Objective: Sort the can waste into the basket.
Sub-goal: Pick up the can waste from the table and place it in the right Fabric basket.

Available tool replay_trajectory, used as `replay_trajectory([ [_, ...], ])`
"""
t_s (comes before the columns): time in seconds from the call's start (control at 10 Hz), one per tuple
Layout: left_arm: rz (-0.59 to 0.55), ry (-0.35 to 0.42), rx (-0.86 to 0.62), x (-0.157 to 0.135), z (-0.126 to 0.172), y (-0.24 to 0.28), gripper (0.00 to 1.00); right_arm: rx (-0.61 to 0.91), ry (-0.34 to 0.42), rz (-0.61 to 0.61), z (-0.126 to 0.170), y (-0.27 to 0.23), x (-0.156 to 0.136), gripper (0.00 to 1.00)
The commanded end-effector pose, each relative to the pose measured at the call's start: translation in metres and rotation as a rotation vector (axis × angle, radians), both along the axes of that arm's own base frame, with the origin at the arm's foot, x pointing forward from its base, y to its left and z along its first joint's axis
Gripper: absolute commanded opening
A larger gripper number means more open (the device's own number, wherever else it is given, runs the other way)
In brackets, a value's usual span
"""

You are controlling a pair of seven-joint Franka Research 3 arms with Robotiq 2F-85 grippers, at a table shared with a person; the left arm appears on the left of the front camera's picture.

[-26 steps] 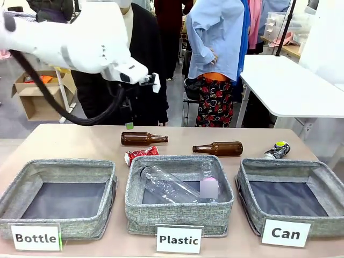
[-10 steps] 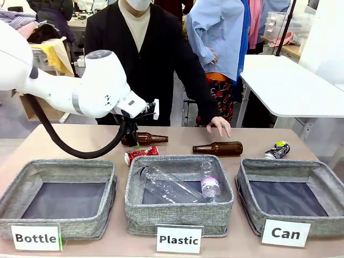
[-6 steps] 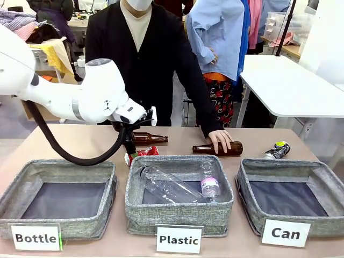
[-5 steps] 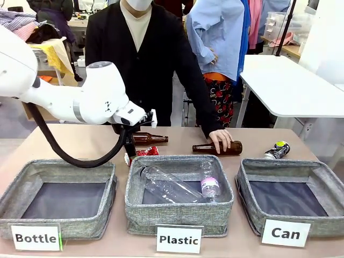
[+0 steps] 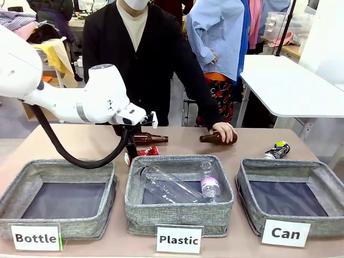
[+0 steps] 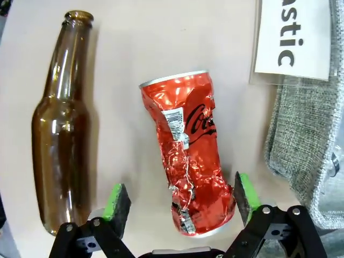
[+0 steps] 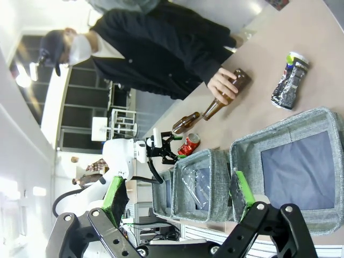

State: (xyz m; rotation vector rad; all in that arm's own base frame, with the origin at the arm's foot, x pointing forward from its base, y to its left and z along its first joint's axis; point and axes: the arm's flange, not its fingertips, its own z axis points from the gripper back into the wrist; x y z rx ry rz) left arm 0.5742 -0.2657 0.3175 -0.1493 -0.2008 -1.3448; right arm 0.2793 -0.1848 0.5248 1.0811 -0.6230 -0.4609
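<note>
One end of the red can (image 6: 185, 145) is lying between the wide-open pads (image 6: 117, 200) of the left gripper (image 6: 181, 198), which is hanging ready to carry it to the basket (image 5: 279, 163).

Right wrist camera, table seen sideways.
At six o'clock the right gripper (image 7: 178, 194), jaws wide apart; grey basket (image 7: 285, 125) at four; black-silver can (image 7: 289, 80) at two; a person's hand (image 7: 221, 85) grips a brown bottle (image 7: 241, 79) near one.

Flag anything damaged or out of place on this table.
Both cans are crushed and lie outside the Can basket: the red can beside the Plastic bin, the black-silver can just beyond its far rim.
</note>
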Motion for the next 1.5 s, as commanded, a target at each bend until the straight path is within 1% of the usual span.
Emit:
replay_trajectory([
  [0.0,0.04,0.059,0.015,0.009,-0.008,-0.002,1.0,0.006,-0.037,0.005,0.0,-0.001,0.002,1.0],
  [0.1,0.085,0.078,0.078,0.013,-0.014,0.0,1.0,0.006,-0.037,0.005,0.0,-0.001,0.002,1.0],
  [0.2,0.078,0.072,0.12,0.016,-0.017,0.003,0.54,0.006,-0.037,0.005,0.0,-0.001,0.002,1.0],
  [0.3,0.093,0.063,0.137,0.014,-0.018,0.002,0.43,0.006,-0.037,0.005,0.0,-0.001,0.002,1.0],
  [0.4,0.089,0.052,0.143,0.014,-0.018,0.001,0.0,0.006,-0.037,0.005,0.0,-0.001,0.002,1.0],
  [0.6,0.082,0.046,0.139,0.015,-0.017,0.002,0.0,0.006,-0.037,0.005,0.0,-0.001,0.002,1.0],
  [0.7,0.078,0.043,0.135,0.013,-0.016,0.003,0.15,0.006,-0.037,0.005,0.0,-0.001,0.002,1.0],
  [0.8,0.061,0.038,0.131,0.012,-0.015,0.003,0.05,0.006,-0.037,0.005,0.0,-0.001,0.002,1.0],
  [0.9,0.053,0.034,0.131,0.009,-0.01,0.005,0.0,0.006,-0.037,0.005,0.0,-0.001,0.002,1.0],
  [1.0,0.006,0.029,0.091,0.001,0.004,0.013,0.0,0.006,-0.037,0.005,0.0,-0.001,0.002,1.0],
  [1.1,-0.019,0.002,0.07,-0.015,0.03,0.028,0.0,0.006,-0.037,0.005,0.0,-0.001,0.002,1.0],
  [1.2,-0.001,-0.053,0.074,-0.039,0.074,0.053,0.02,0.006,-0.037,0.005,0.0,-0.001,0.002,1.0],
  [1.3,0.035,-0.104,0.071,-0.061,0.116,0.079,0.02,0.006,-0.037,0.005,0.0,-0.001,0.002,1.0],
  [1.4,0.063,-0.127,0.066,-0.083,0.15,0.103,0.0,0.006,-0.037,0.005,0.0,-0.001,0.002,1.0],
])
